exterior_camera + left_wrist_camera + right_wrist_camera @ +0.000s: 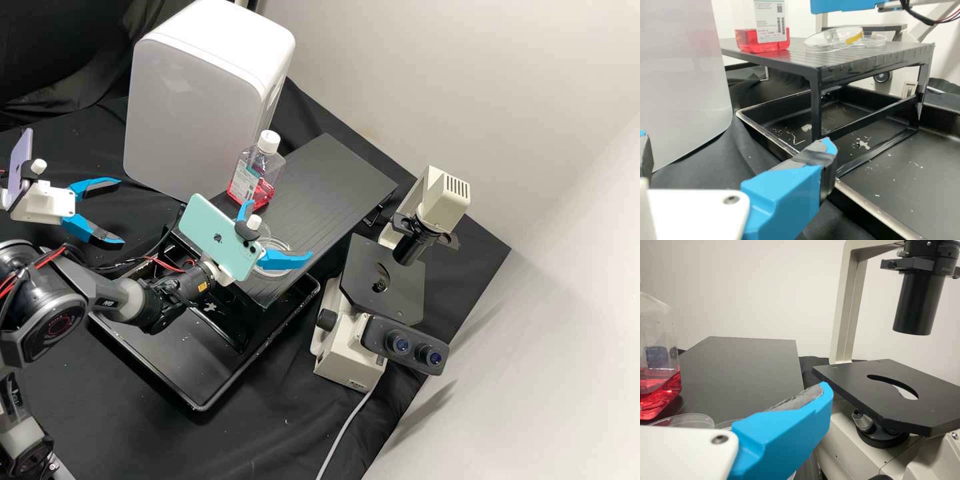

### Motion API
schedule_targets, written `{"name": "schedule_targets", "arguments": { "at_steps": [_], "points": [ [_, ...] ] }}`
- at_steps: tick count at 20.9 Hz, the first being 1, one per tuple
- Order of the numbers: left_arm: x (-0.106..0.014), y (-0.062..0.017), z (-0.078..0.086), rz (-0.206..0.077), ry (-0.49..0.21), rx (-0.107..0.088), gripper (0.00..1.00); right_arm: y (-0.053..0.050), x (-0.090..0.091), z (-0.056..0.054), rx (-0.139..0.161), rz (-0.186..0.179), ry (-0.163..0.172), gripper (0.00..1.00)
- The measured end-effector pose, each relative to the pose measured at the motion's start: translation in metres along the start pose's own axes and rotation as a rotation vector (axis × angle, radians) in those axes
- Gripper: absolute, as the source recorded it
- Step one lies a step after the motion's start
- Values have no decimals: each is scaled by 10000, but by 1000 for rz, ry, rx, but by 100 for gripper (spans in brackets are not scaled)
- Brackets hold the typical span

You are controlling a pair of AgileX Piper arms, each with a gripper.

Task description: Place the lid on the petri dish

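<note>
Petri dish (275, 261) on the raised black shelf (333, 180), between the right gripper's (280, 229) spread fingers.

What looks like the clear lid (832, 37) leans askew on the dish, near the flask of red liquid (253, 177). The right fingers stand wide apart and grip nothing. The left gripper (120, 210) hangs off to the side, fingers wide open and empty. The lid is probably thin, light, stiff and slick, so it is best pinched gently at opposite rim edges.

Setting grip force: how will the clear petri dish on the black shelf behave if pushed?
Probably light and stiff: the petri dish looks like thin clear plastic. Glossy, so it likely slides on the shelf if pushed. Low and flat, so unlikely to tip.
</note>
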Motion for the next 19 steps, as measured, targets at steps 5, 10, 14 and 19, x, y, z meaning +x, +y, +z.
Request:
{"name": "schedule_targets", "arguments": {
  "at_steps": [5, 10, 14, 19],
  "points": [
    [-45, -4, 16, -4, -4, 2, 100, 0, 0, 0, 0, 0, 0, 100],
    [-67, 7, 37, 0, -9, 15, 100, 0, 0, 0, 0, 0, 0, 100],
    [-88, -23, 95, -12, -28, 48, 100, -28, -16, -12, 0, -6, 7, 100],
    [-89, -27, 111, -12, -33, 64, 100, -182, -132, -139, -31, -47, 59, 100]
  ]
}}
